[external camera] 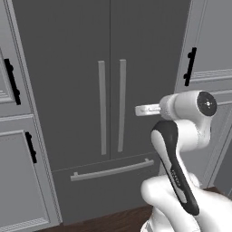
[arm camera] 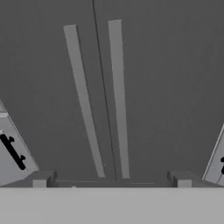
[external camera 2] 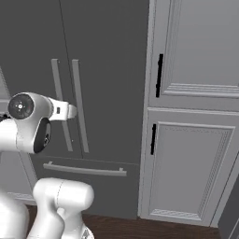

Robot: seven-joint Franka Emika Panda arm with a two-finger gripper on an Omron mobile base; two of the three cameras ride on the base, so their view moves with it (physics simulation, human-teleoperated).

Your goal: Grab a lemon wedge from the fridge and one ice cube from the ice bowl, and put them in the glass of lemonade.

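My claw stands as wide open as it goes and holds nothing, its two pale grey tips aimed square at the tall dark grey double-door fridge, short of touching it. Both doors are closed, so the lemon wedge must be somewhere behind them and I can't say which shelf. The two long pale grey bar handles run side by side, one on each side of the centre seam, and there lies my first worry: they sit so near each other that I could straddle both, or close on the seam between them and grip nothing. If I take the wrong bar, the door may swing into my own white arm. Further out, the panelled grey cabinets with black handles flank the fridge closely, so a wide pull could bang the door against them.
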